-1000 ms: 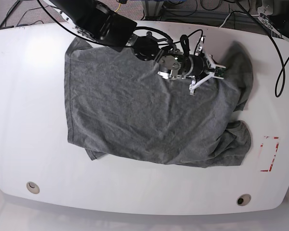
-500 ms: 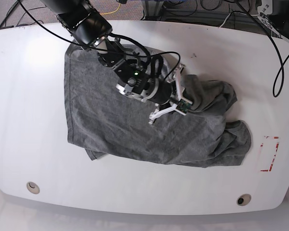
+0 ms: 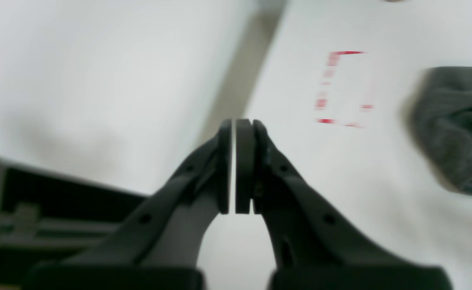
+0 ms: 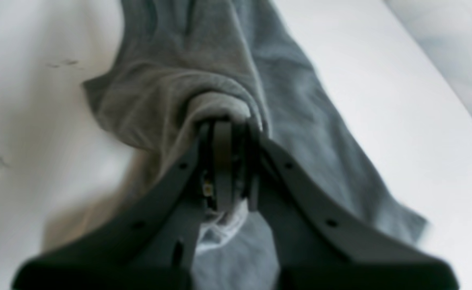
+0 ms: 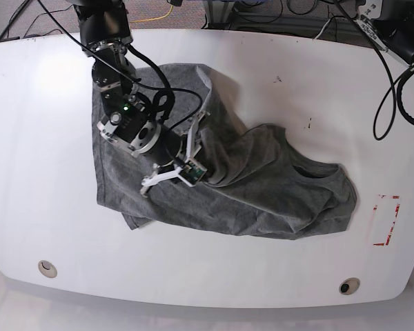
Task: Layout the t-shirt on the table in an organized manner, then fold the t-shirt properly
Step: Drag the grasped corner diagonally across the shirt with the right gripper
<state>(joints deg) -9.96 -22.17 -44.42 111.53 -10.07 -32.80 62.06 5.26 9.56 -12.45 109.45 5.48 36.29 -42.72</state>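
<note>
Pinching a bunched fold of the t-shirt (image 4: 219, 68) in my right gripper (image 4: 223, 133), cloth trailing ahead over the table (image 5: 41, 138); my left gripper (image 3: 236, 125) closed, empty, shirt off right.

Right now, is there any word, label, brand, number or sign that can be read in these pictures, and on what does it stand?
None can be read.
t-shirt: plain grey, no print visible.
table: only small black marks and a red tape rectangle, no letters.
right gripper, left gripper: no visible lettering.
</note>
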